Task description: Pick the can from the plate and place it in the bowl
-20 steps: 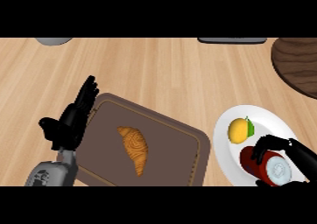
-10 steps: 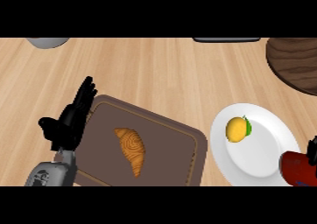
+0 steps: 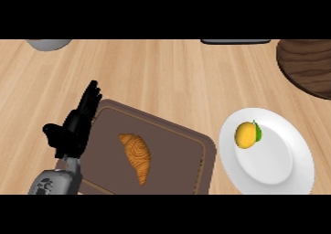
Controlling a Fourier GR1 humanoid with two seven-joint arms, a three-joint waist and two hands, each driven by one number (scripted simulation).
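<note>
While your left hand point(image 3: 75, 130) rests open at the left edge of the brown rectangular board point(image 3: 185, 153) bearing a flaky croissant point(image 3: 136, 156), the round white plate point(image 3: 280, 162) to the right holds a smooth yellow fruit point(image 3: 246, 135). The dark wood-grain bowl point(image 3: 313, 64) sits far right. You cannot tell where the can is.

Left hand point(image 3: 73, 130) at the view's lower left, fingers point(image 3: 91, 98) straight and upward, grey forearm point(image 3: 55, 183) below.

a kitchen: wooden counter point(image 3: 168, 73), cutting board point(image 3: 183, 155) with a croissant point(image 3: 136, 156), white plate point(image 3: 277, 157), dark wooden bowl point(image 3: 313, 64)
</note>
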